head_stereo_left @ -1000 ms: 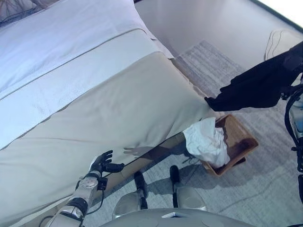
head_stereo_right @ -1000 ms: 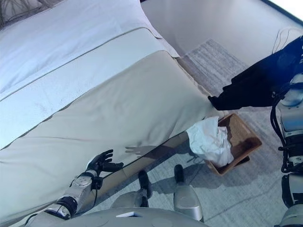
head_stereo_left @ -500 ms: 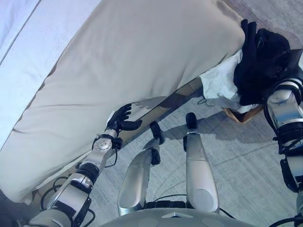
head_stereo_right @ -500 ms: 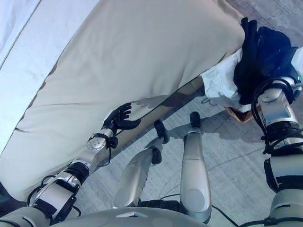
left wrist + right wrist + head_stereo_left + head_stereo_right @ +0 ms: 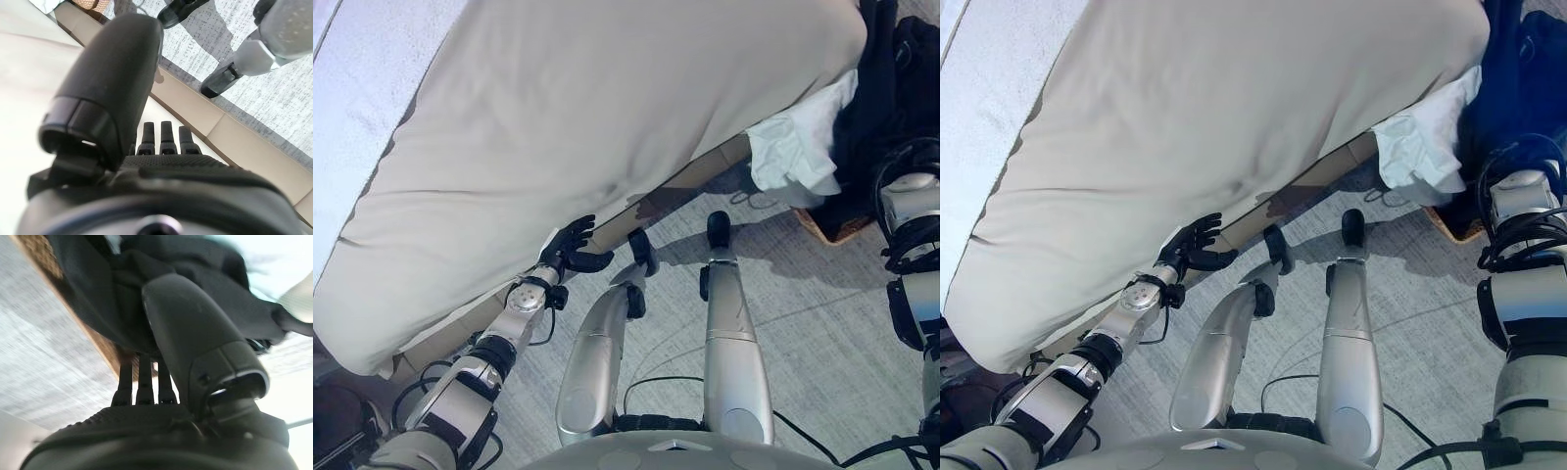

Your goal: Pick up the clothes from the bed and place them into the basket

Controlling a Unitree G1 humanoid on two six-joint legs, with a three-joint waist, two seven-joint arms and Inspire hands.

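Note:
A dark garment [image 5: 881, 88] lies bunched over the brown woven basket [image 5: 824, 227] at the bed's corner on the right. A white cloth [image 5: 793, 147] hangs out of the basket on the side toward the bed. My right arm reaches up to the garment. My right hand [image 5: 195, 333] is against the dark cloth, with the basket's rim [image 5: 105, 350] just past it. My left hand [image 5: 570, 250] is open and empty beside the bed's lower side edge; it also shows in the left wrist view [image 5: 117, 73].
The bed [image 5: 607, 98] with a beige cover spans the upper view, with a white sheet [image 5: 352, 88] at far left. Its pale wooden base [image 5: 705, 168] runs along the floor. A grey rug [image 5: 832, 323] lies below the basket.
The camera has tilted down and nearer the bed's edge. The dark garment, held out in the air a second ago, has come down onto the basket. My left hand stays by the bed's side.

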